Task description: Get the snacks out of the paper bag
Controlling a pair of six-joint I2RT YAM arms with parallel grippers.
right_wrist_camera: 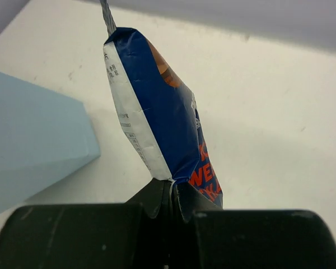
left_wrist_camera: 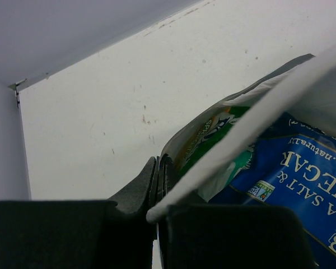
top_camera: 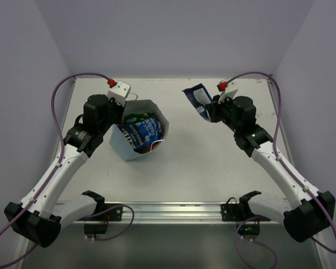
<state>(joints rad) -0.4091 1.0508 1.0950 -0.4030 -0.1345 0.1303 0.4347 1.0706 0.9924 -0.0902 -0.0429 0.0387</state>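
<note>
The light blue paper bag point(top_camera: 123, 147) lies tilted on the table, its mouth facing up and right. Inside it show a dark blue packet point(top_camera: 143, 131), a green one point(top_camera: 135, 119) and a red-white edge point(top_camera: 154, 147). My left gripper point(top_camera: 119, 115) is shut on the bag's rim; in the left wrist view the jaws point(left_wrist_camera: 158, 174) pinch the white rim point(left_wrist_camera: 252, 120), with the blue packet point(left_wrist_camera: 297, 179) and green packet point(left_wrist_camera: 210, 137) behind it. My right gripper point(top_camera: 208, 109) is shut on a second dark blue packet point(top_camera: 197, 98) and holds it above the table, right of the bag point(right_wrist_camera: 33, 140). That packet point(right_wrist_camera: 157, 106) stands up from the jaws point(right_wrist_camera: 172, 190).
The white table point(top_camera: 213, 162) ends at grey walls at the back and sides. A metal rail point(top_camera: 168, 212) with both arm bases runs along the near edge. Purple cables loop beside each arm.
</note>
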